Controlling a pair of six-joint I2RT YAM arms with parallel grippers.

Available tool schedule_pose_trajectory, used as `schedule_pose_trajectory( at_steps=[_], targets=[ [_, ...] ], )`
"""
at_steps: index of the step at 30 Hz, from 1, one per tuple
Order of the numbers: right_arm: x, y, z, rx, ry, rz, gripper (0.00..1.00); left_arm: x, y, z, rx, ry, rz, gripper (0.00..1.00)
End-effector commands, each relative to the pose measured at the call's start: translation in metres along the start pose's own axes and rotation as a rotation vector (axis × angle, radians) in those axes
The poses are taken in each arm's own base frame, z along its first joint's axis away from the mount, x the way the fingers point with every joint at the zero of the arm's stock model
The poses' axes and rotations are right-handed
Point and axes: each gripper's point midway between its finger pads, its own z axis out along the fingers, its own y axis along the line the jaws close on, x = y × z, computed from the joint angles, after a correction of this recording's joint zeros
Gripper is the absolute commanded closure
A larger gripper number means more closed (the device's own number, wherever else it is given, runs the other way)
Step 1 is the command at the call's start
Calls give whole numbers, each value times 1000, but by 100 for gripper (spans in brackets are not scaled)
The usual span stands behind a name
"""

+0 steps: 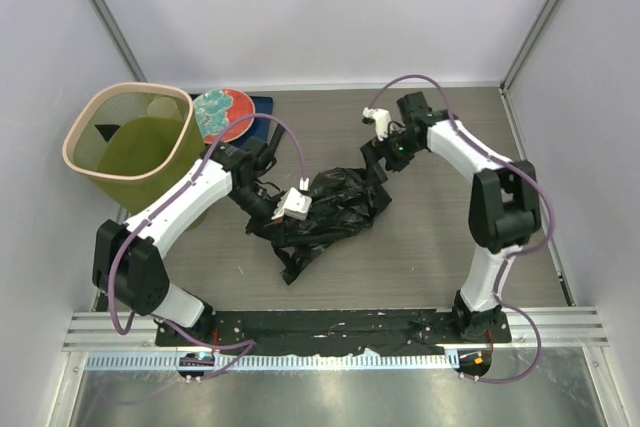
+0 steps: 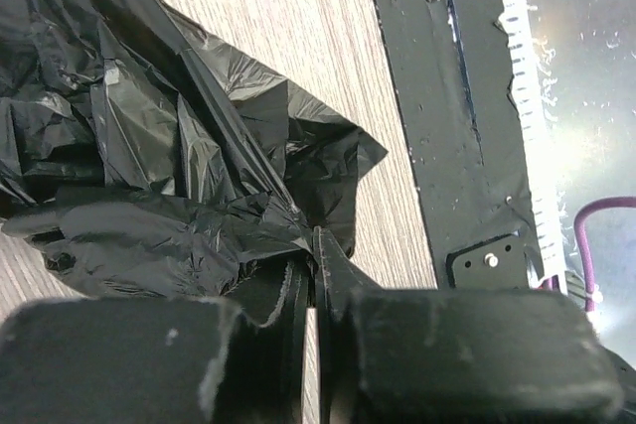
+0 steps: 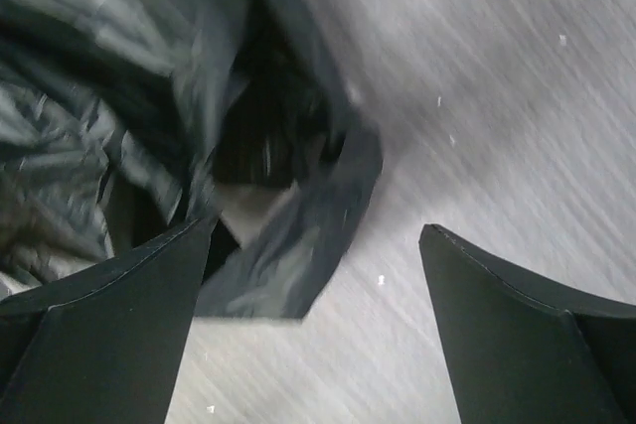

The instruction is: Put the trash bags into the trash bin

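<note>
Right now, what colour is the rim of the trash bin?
Pale pinkish beige. The trash bin rim shows best in the top external view.

We saw a grey wood-grain table, closed in by plain white walls on three sides. Metal posts rose at the far corners. A black plate and a shiny steel ledge ran along its near edge.
</note>
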Motion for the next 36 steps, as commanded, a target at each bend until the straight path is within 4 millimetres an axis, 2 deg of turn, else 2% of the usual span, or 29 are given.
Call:
schedule_pose_trajectory(
  at_steps=[1, 2, 5, 9, 10, 11, 12, 13, 15, 16, 17, 21, 23, 24, 28, 30, 31, 32, 33, 35, 36],
  targets=[
    [-57, -10, 17, 3, -99, -11, 6, 6, -4, -2, -1, 33, 0, 87],
    [-58, -6, 32, -35, -82, -20, 6, 1, 3, -3, -23, 26, -2, 85],
    [-54, 15, 46, -146, -39, -59, 6, -4, 7, -3, -9, 19, -57, 83],
    [-39, 40, 44, -280, -7, -68, 8, 8, 11, 1, -2, 57, -88, 84],
    [-26, 47, 42, -326, 37, -68, 10, 10, 14, 2, -12, 55, -92, 84],
    [-25, 55, 41, -374, 41, -75, 16, 15, 12, 5, -8, 56, -105, 84],
    [-19, 58, 41, -403, 63, -74, 32, 16, 13, 4, -23, 52, -107, 85],
    [-3, 63, 43, -443, 124, -50, 48, 17, 17, 5, -40, 49, -116, 85],
    [-2, 61, 37, -457, 146, -53, 77, 22, 21, 3, -64, 45, -147, 87],
    [1, 56, 28, -461, 149, -20, 99, 22, 25, 1, -82, 37, -155, 87],
    [-3, 54, 21, -461, 127, 7, 99, 23, 29, -2, -100, 30, -188, 87],
    [-18, 32, -25, -385, 23, 77, 99, 26, 59, -20, -238, -29, -298, 87],
    [-20, 32, -48, -364, -22, 100, 99, 22, 69, -23, -273, -53, -284, 87],
    [-21, 36, -54, -376, -38, 94, 99, 18, 70, -23, -274, -64, -267, 89],
    [-3, 75, -83, -474, 4, 114, 99, 19, 90, -30, -357, -22, -166, 93],
    [16, 89, -92, -483, 40, 100, 99, 17, 88, -33, -349, -4, -93, 94],
    [24, 82, -89, -429, 72, 90, 97, 16, 80, -33, -304, 13, -6, 94],
    [25, 74, -84, -386, 69, 104, 81, 14, 73, -29, -268, 26, 39, 94],
    [10, 59, -77, -326, 14, 58, 40, 14, 67, -26, -240, 38, 76, 94],
    [-19, 32, -68, -181, -28, 64, 13, 9, 50, -15, -162, 50, 160, 94],
    [-34, 20, -61, -126, -52, 23, 11, 7, 44, -13, -144, 52, 188, 93]
  ],
)
